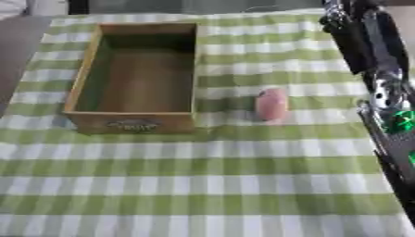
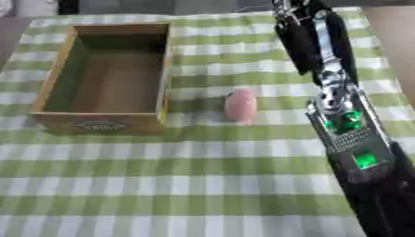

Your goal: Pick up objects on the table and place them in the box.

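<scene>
Your pink oval object (image 2: 241,105) lies on the checked cloth (image 1: 243,185) just right of the wooden box (image 1: 134,74), long axis pointing away from you. Your right arm (image 2: 336,111) stretches beside it; its hand's fingers cannot be made out.

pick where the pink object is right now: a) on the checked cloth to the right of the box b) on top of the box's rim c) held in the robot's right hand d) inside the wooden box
a: the pink object lies on the green checked cloth, apart from the right wall of the empty wooden box, with no hand on it.
</scene>
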